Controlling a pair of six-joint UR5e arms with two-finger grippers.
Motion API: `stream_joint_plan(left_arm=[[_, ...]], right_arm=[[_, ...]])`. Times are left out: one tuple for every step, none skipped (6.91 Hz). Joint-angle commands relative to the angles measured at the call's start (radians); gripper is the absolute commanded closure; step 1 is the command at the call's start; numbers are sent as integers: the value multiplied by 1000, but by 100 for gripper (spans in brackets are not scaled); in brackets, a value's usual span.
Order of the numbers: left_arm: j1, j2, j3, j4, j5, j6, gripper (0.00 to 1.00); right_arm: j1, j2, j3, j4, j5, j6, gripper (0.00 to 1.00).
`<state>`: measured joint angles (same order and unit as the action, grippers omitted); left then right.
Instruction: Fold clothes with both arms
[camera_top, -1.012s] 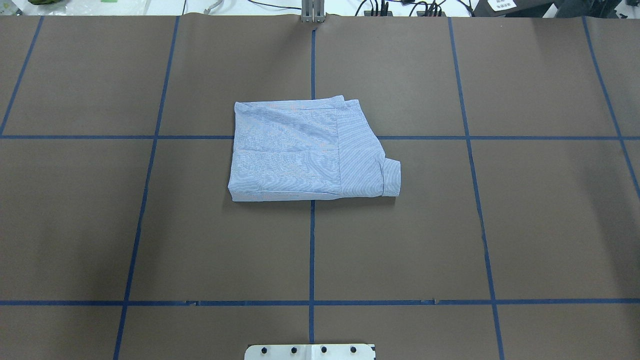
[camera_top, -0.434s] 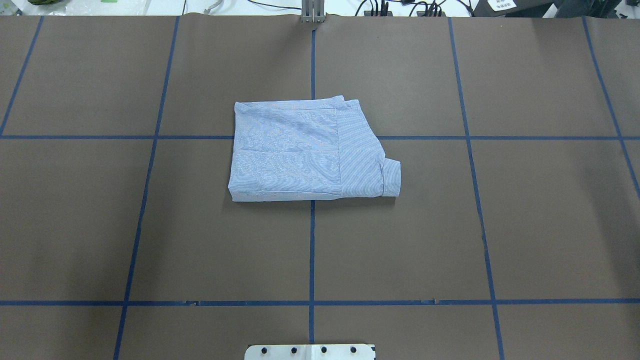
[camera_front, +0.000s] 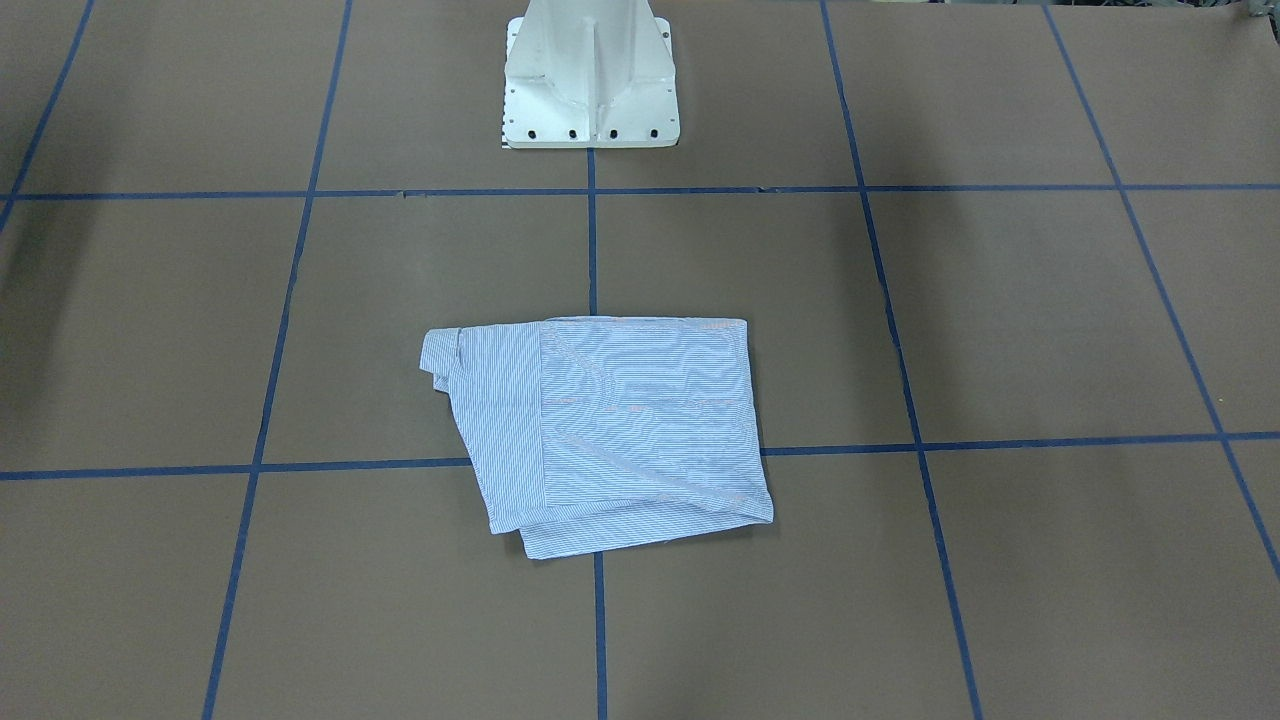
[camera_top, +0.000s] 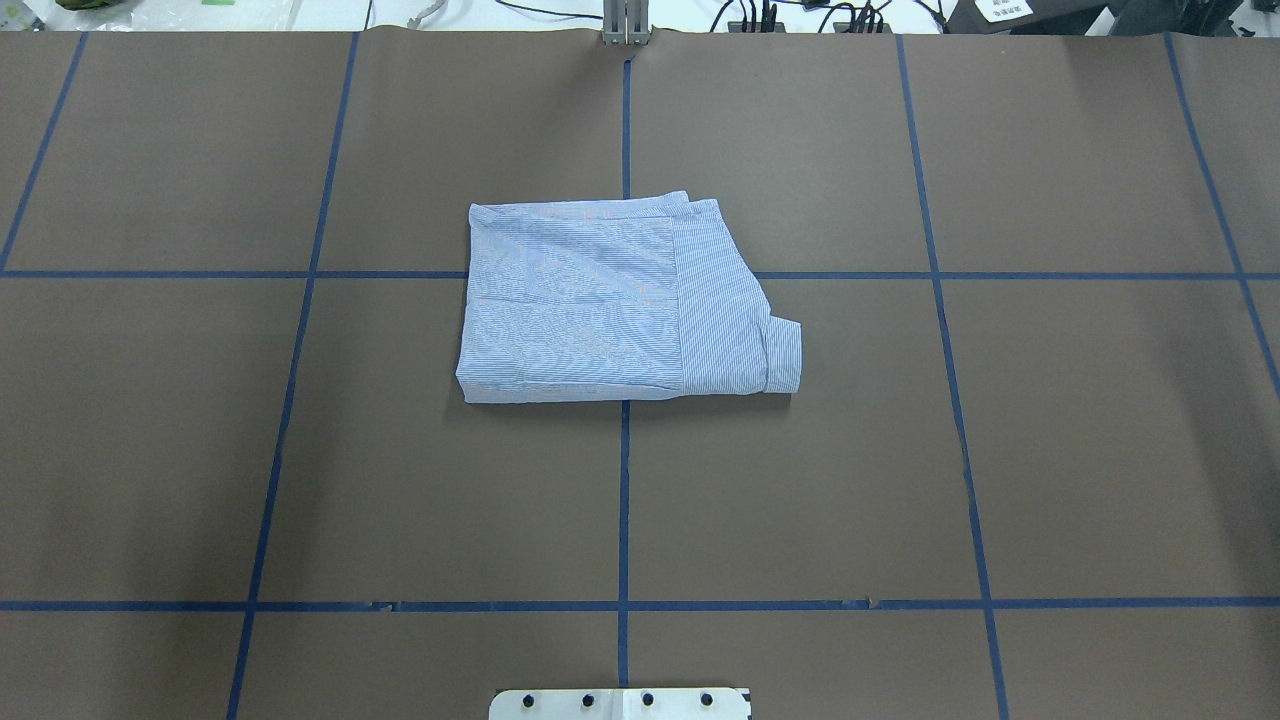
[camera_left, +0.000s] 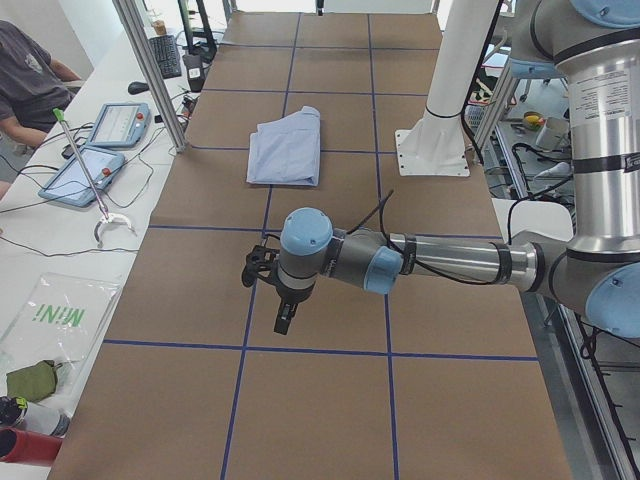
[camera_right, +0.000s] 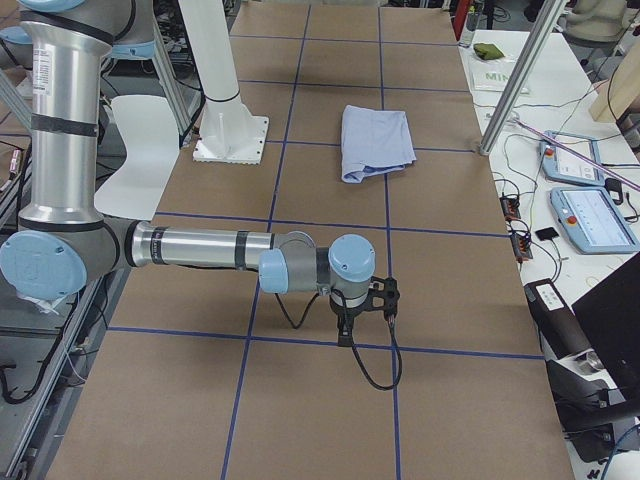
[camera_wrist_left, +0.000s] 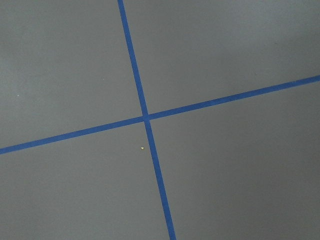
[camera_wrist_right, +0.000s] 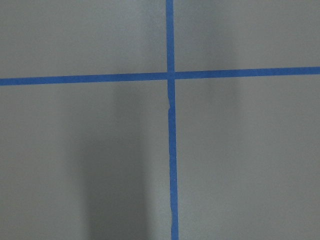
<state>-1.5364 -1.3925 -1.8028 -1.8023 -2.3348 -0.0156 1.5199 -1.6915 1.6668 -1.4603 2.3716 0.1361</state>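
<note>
The blue-and-white striped shirt (camera_top: 610, 300) lies folded into a compact rectangle near the table's middle, with a sleeve cuff sticking out at its right edge. It also shows in the front-facing view (camera_front: 620, 430) and in both side views (camera_left: 287, 150) (camera_right: 377, 140). Both arms are far from it, held well above bare table at opposite ends. The left gripper (camera_left: 283, 322) and the right gripper (camera_right: 345, 335) show only in the side views, and both are open. Both wrist views show only brown table and blue tape crossings.
The brown table cover (camera_top: 900, 450) is divided by blue tape lines. The white pedestal base (camera_front: 590, 80) stands at the robot's edge. Tablets and cables (camera_left: 100, 150) lie on the side bench beyond the far edge, where a person (camera_left: 30, 70) sits.
</note>
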Motion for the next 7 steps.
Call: stream_joint_plan(left_arm=[[-2,4,35,0,-3,-3,1],[-4,3,39,0,-5,-4,1],[-4,3,36,1,-5,-4,1],[-4,4,36,-2,-5,-3,1],[-4,4,37,-2,-9,-1,1],[-4,3,42,-2,-9,-3,1],[-4,0,40,-2,-11,-4,1]], right_arm=[[-1,-8,-2,0,-2,2,0],[-1,-7,-25,0,-3,2,0],[-1,-7,-42,3,-3,2,0],[-1,1,-30,8,-3,-3,0],[-1,15,16,-5,-9,2,0],[-9,19,11,-11,-41,2,0],[-26,24,17,-50,-57,-1,0]])
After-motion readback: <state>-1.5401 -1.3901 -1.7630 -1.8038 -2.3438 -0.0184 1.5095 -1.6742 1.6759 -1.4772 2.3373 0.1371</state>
